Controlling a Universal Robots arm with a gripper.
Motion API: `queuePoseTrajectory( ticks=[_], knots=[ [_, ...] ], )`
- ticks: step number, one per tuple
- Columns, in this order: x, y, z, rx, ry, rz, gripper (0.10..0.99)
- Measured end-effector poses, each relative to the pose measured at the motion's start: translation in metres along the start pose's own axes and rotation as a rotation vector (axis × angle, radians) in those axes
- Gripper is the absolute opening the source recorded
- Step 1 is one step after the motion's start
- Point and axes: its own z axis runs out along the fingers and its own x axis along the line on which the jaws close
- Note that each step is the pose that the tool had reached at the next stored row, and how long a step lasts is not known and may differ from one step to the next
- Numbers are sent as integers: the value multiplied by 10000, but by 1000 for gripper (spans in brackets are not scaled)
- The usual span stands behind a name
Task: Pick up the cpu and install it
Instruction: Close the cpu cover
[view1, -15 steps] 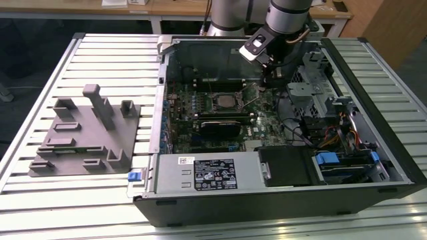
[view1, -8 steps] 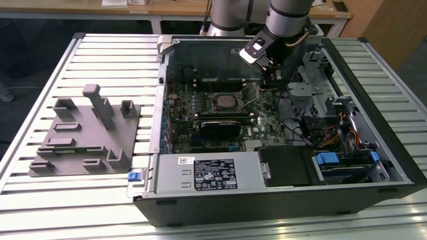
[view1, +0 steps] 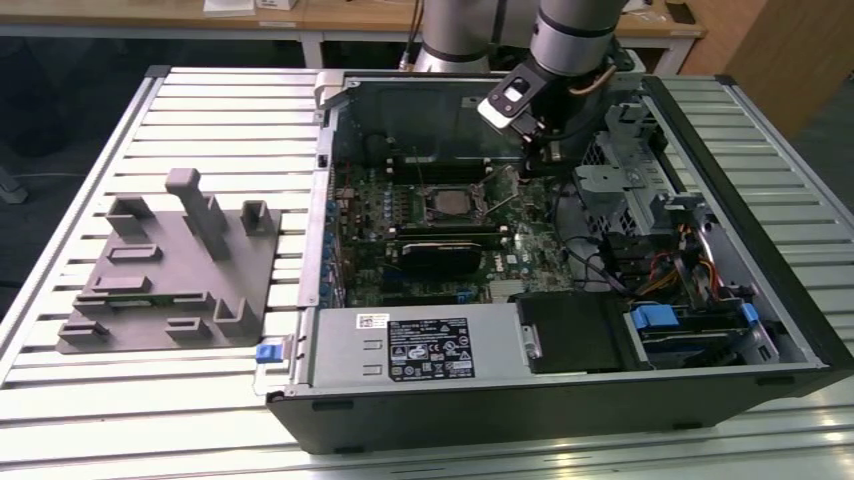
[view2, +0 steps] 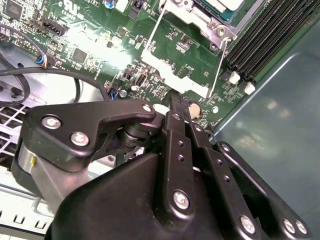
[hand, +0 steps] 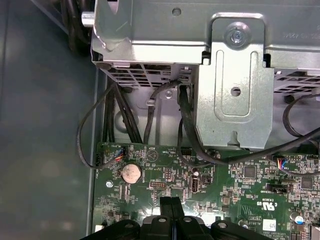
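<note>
Hovering low over the motherboard (view1: 400, 275), your gripper (view1: 531, 150) sits inside the open computer case (view1: 561, 415), near the socket on the exterior view's right.

Fingers: in the second wrist view the gripper (view2: 177, 100) has them pressed tip to tip, with nothing between. The first wrist view shows the same for the gripper (hand: 171, 202), close above the board near the coin battery (hand: 131, 173).

Cpu (view1: 447, 205): a pale silver square lying in the socket frame near the middle of the board, apart from the fingers. The second wrist view catches one edge of the cpu (view2: 222, 4), past a bright metal plate (view2: 172, 75).

Handling, as a judgement:
- It looks light, thin and stiff, and will not flex.
- The smooth metal top is likely slippery.
- The underside contacts and socket pins are fragile.
- Take it by two opposite edges, held level, with a light squeeze.

Hard to make out:
- You cannot tell whether the cpu is fully seated or only resting in the frame.
- The bright plate may be the socket's hinged cover standing open, but that is not certain.
- The arm hides part of the board behind it in the exterior view.
- You cannot tell whether the fingertips touch the board.
- Most of the cpu is cut off in the second wrist view.
- The grey tray (view1: 160, 270) sits on the table right beside the case, and its pockets are too shallow to read.
</note>
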Motion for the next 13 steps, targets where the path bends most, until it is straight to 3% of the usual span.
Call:
queuePoseTrajectory(
  ticks=[9, 13],
  knots=[
    [6, -100, -50, 4, 2, 0, 106],
    [9, -177, -54, 4, 1, 0, 106]
  ],
)
